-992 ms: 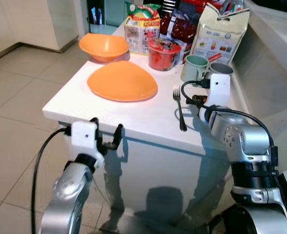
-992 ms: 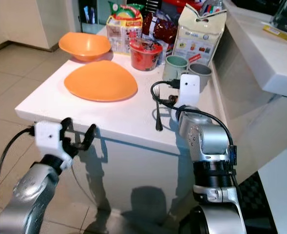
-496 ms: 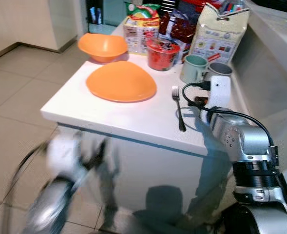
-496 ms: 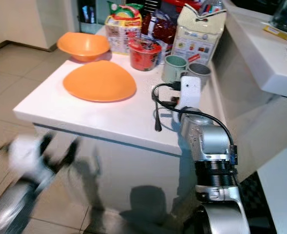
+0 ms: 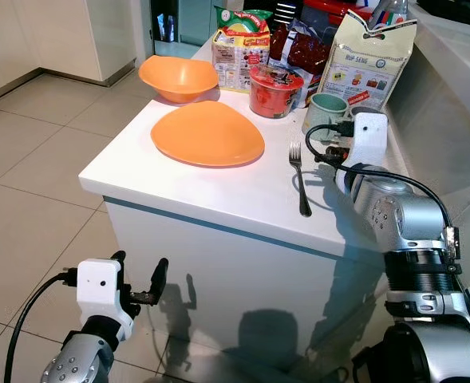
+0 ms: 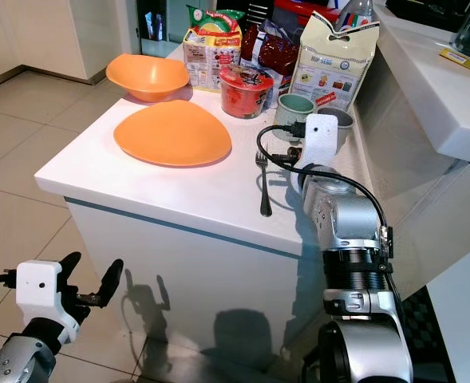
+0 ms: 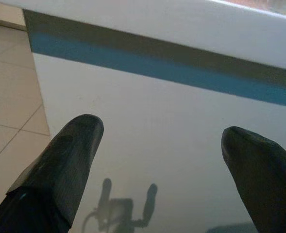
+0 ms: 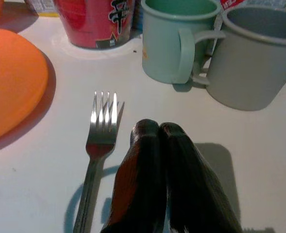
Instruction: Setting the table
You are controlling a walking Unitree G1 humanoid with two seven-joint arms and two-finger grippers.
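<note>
One fork (image 5: 299, 180) lay beside the orange plate (image 5: 207, 133); the right gripper (image 8: 158, 137), fingers pressed together and empty, would need to spread them wide before pinching its handle.

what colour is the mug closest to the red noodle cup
Pale green. The mug shows best in the right wrist view, beside a grey one.

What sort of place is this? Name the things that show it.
Probably a home kitchen: a white counter holding a flat orange plate, a steel fork and bagged groceries, above a beige tiled floor.
</note>
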